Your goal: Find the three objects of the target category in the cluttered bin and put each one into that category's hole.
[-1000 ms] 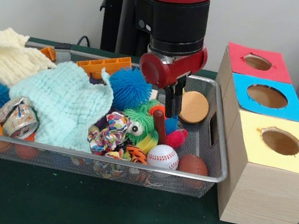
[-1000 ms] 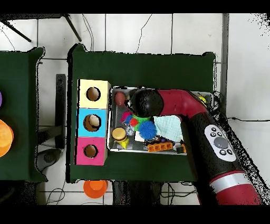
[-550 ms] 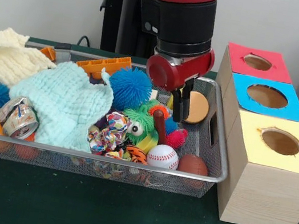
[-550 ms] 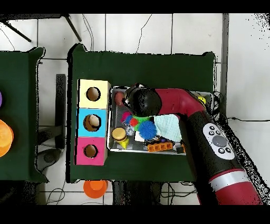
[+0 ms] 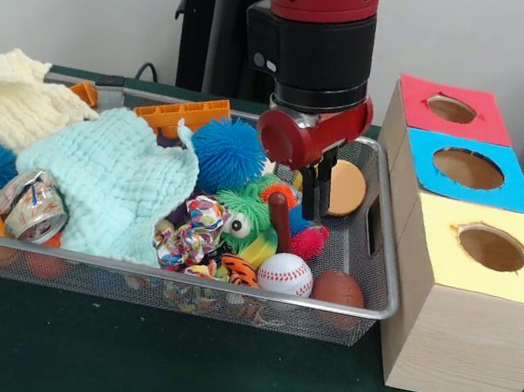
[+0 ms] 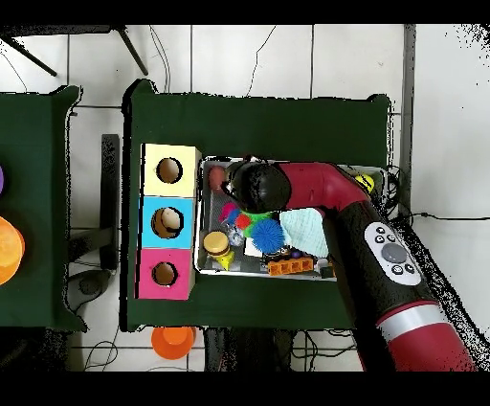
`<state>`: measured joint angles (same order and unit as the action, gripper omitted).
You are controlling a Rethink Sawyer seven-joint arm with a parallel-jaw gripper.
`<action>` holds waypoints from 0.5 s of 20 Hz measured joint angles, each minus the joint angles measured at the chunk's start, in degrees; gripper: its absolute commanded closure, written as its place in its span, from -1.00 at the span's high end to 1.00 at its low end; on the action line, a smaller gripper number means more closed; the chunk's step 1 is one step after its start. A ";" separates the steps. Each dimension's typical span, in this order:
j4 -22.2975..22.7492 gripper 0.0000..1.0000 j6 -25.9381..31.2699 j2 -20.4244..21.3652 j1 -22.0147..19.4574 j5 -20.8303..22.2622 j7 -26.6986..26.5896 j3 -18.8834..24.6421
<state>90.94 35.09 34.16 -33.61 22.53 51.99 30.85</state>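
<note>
1. The end effector (image 5: 315, 197) hangs low inside the wire bin (image 5: 379, 268), its dark fingers close together; it is clenched.
2. Just below its tips lie a green fuzzy toy (image 5: 243, 218) and a red spiky ball (image 5: 310, 241).
3. Behind it a round tan disc (image 5: 345, 188) leans at the bin's end wall.
4. A baseball (image 5: 285, 273) and a brown ball (image 5: 338, 289) rest at the front rim.
5. A blue spiky ball (image 5: 227, 152) and a mint cloth (image 5: 112, 180) lie further along.
6. Beside the bin on the counter (image 5: 209, 380) stands a box with red hole (image 5: 451, 109), blue hole (image 5: 468, 168) and yellow hole (image 5: 491, 248).
</note>
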 measured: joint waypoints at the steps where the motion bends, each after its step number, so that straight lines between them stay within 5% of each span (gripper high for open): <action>1: 0.00 -1.00 0.00 -0.05 0.00 0.49 0.00 0.00; 10: 0.00 -1.00 0.00 -0.05 0.00 2.27 0.00 0.01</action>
<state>90.94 35.09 34.11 -33.61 24.80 51.99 30.86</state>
